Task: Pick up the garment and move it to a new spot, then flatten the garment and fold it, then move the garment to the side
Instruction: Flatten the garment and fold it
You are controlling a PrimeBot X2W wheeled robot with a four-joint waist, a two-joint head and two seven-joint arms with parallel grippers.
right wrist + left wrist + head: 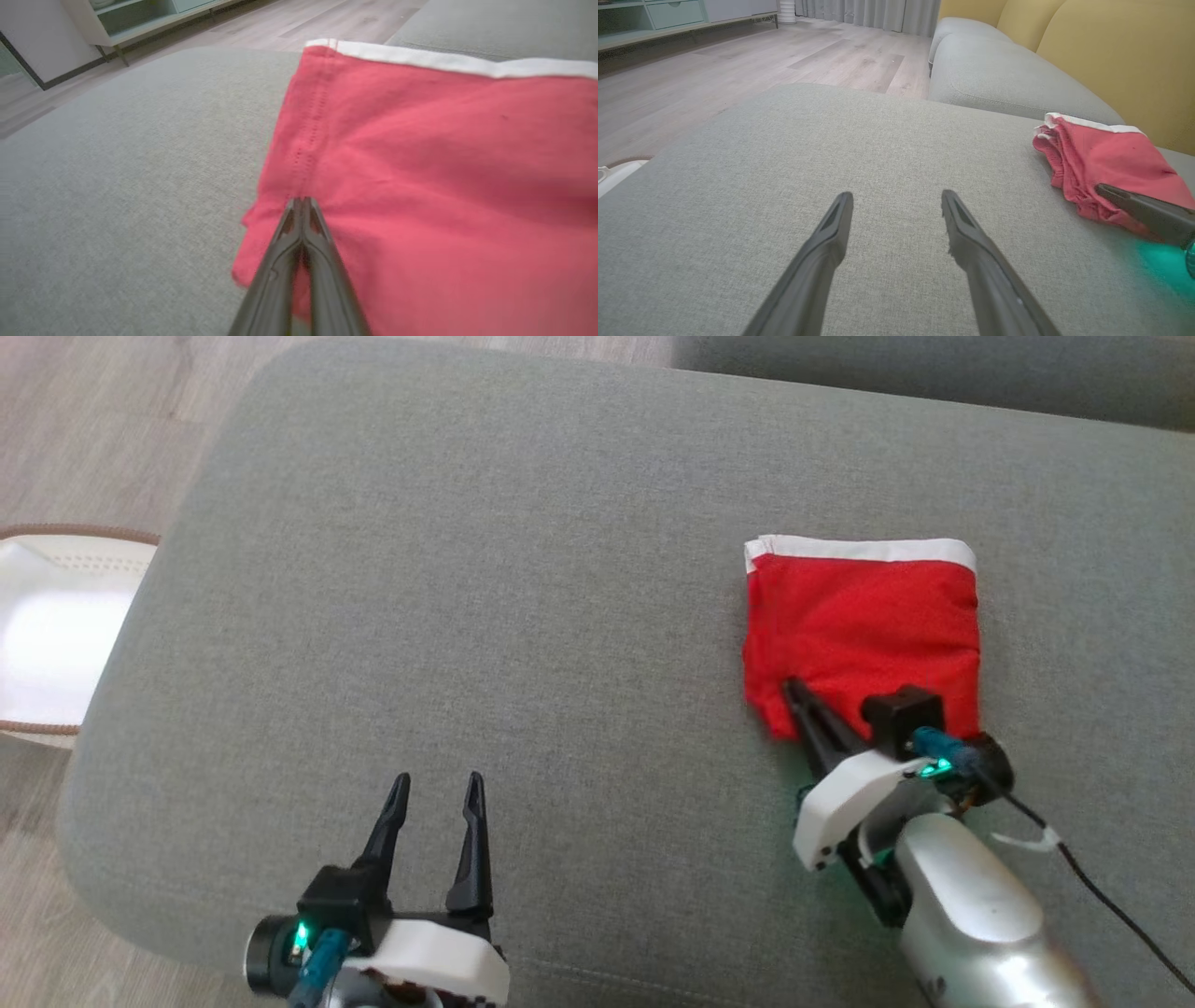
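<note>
The garment (859, 625) is red with a white band along its far edge and lies folded into a rough square on the right part of the grey cushion (467, 616). My right gripper (794, 689) is shut on the garment at its near left corner. In the right wrist view the tips (301, 201) meet on the red garment (444, 163) by a stitched seam. My left gripper (437, 789) is open and holds nothing, low over bare cushion at the near left. In the left wrist view the left gripper (896, 200) points across the cushion, with the garment (1101, 158) to its right.
A white basket with a brown rim (47, 635) stands on the wooden floor left of the cushion. A second grey cushion (994, 70) and a yellow backrest (1111, 46) lie beyond. A black cable (1102, 887) trails from my right wrist.
</note>
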